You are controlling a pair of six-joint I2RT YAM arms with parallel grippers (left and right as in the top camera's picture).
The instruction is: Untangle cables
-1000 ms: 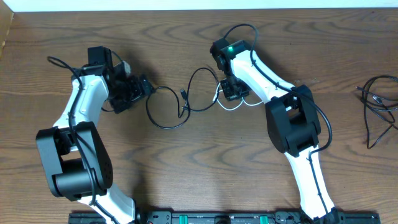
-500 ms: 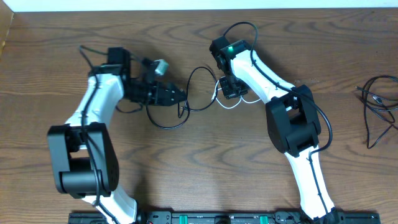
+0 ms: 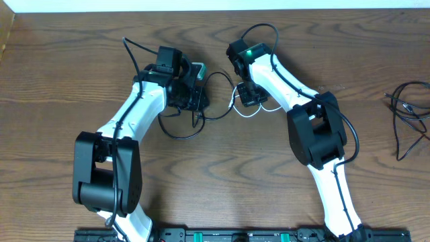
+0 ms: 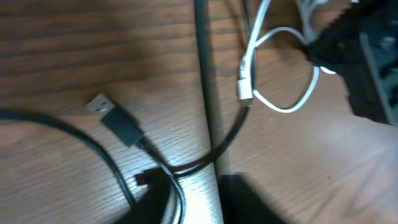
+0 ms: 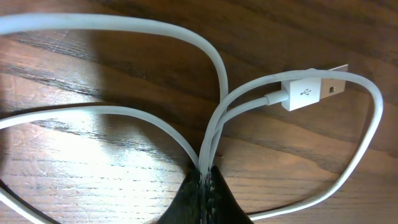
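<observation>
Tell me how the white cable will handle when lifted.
Probably floppy: the white cable curves in loose loops from the right gripper. Likely light, being thin. Its USB plug may dangle and swing.

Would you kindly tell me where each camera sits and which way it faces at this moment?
Overhead: fixed above the table, facing straight down; both arms, left hand and right hand show.
Left wrist: on the left arm, looking down at a black plug; its dark fingers edge the bottom.
Right wrist: close over the wood, its fingertips pinching the white cable.
Shared: the white cable appears in all three.
</observation>
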